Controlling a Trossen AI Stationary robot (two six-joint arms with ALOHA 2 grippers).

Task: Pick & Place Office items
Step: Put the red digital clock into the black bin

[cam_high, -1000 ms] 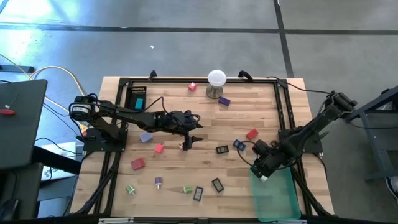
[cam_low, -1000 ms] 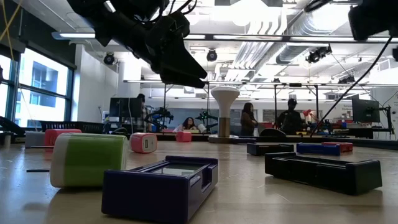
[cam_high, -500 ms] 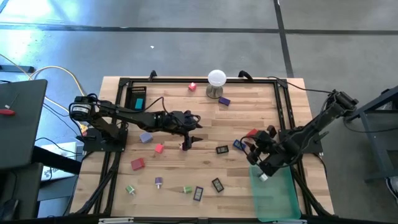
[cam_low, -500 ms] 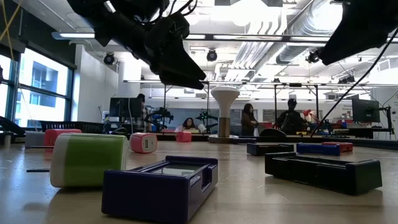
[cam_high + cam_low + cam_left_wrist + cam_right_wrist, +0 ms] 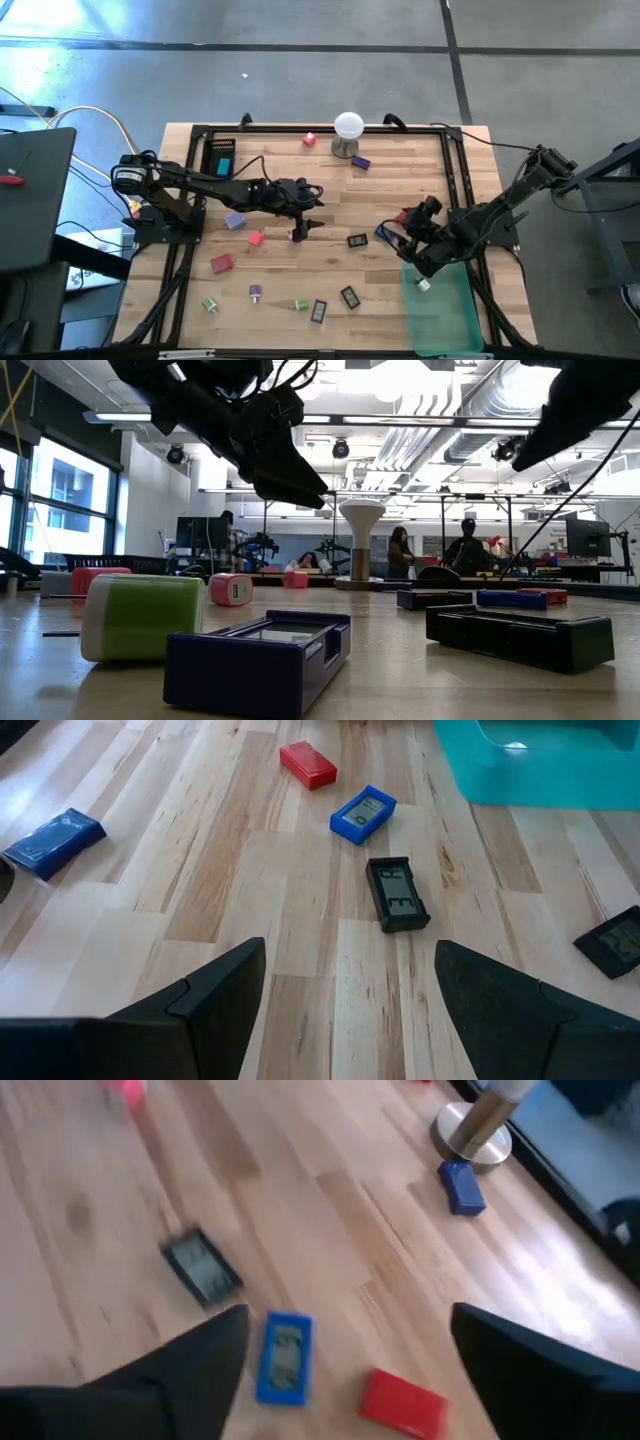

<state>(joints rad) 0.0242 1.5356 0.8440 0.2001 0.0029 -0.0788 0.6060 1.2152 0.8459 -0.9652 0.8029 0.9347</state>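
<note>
Small office items lie scattered on the wooden table (image 5: 300, 190). My right gripper (image 5: 345, 1370) hangs open and slanting down over a red block (image 5: 402, 1402), a blue piece (image 5: 284, 1356) and a black piece (image 5: 202, 1267), touching none of them. In the high view it (image 5: 407, 233) is beside the red block (image 5: 405, 214) and the blue piece (image 5: 383, 233). My left gripper (image 5: 305, 228) hovers open over the table's middle, and its wrist view (image 5: 350, 1010) shows bare wood between the fingers.
A teal bin (image 5: 440, 310) stands at the near right with a small white piece (image 5: 424, 285) in it. A white ball on a metal stand (image 5: 348, 130) is at the far edge. More pieces lie near the front edge (image 5: 319, 311) and at the left (image 5: 221, 263).
My right gripper has swung from over the bin's far end toward the table's far edge and middle, to the red and blue pieces, and its wrist has rolled. The pieces on the table have stayed put.
</note>
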